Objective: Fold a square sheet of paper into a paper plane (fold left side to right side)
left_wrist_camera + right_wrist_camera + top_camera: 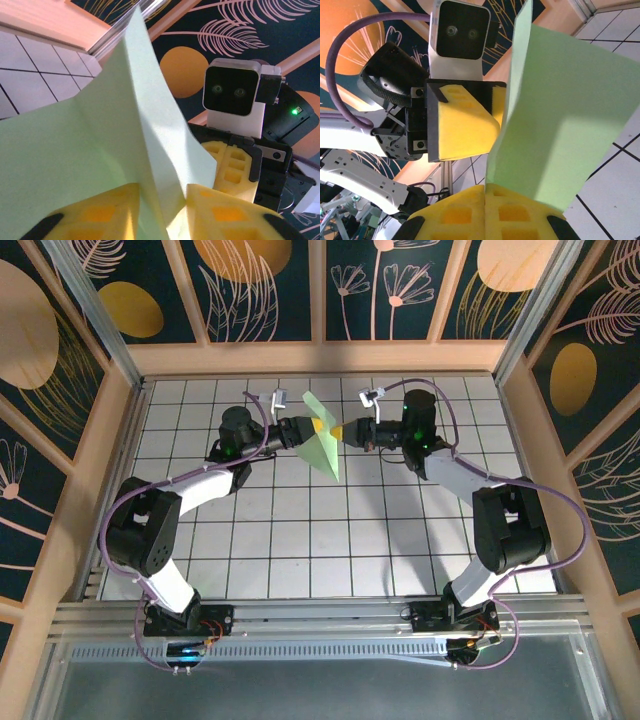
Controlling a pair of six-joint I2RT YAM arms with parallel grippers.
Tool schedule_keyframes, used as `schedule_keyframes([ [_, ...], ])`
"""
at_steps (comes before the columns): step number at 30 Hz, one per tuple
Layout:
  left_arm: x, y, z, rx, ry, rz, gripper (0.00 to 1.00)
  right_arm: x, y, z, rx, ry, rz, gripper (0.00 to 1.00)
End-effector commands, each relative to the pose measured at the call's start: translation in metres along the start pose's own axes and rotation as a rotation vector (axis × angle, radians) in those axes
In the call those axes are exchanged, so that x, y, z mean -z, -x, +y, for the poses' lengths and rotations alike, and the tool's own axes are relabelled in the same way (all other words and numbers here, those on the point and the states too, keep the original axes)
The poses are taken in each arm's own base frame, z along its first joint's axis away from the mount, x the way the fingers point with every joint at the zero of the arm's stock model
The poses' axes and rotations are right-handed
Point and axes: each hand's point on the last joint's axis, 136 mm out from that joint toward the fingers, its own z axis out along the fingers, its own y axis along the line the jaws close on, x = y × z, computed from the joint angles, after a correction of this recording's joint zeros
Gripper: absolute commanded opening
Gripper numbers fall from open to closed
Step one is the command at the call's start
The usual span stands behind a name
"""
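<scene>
The pale-green sheet of paper [323, 448], creased and folded into a pointed shape, hangs in the air over the far middle of the table, point downward. My right gripper [346, 432] comes from the right and is shut on the paper's lower edge [560, 115], its pads [465, 215] pressed together. My left gripper [316, 426] faces it from the left. Its yellow fingers [95, 215] stand a little apart, with a raised fold of the paper [100, 140] running through the gap between them. The two grippers are nearly nose to nose.
The white grid-tiled table [300, 530] lies below, walled by wooden rails [320, 358] at the back and both sides. Both arms reach in from the near edge, with purple cables looping beside them.
</scene>
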Motion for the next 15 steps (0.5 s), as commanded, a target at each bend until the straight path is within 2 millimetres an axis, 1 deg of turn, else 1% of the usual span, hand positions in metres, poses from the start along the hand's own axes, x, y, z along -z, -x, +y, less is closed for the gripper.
schedule_keyframes([
  [1,-0.002,0.012,-0.012,-0.050,-0.026,-0.032,0.24,-0.002,0.002,-0.002,0.017,-0.029,-0.003,0.01],
  [6,-0.002,0.015,-0.015,-0.043,-0.035,-0.047,0.14,0.000,0.002,-0.008,0.017,-0.073,-0.008,0.06],
  [12,-0.001,0.016,-0.015,-0.037,-0.035,-0.064,0.08,0.008,0.009,-0.004,0.044,-0.120,-0.039,0.17],
  [14,0.000,0.016,-0.016,-0.037,-0.040,-0.069,0.05,0.014,0.012,-0.001,0.060,-0.141,-0.056,0.21],
  [15,0.000,0.016,-0.016,-0.034,-0.042,-0.070,0.05,0.018,0.013,0.000,0.066,-0.155,-0.066,0.25],
])
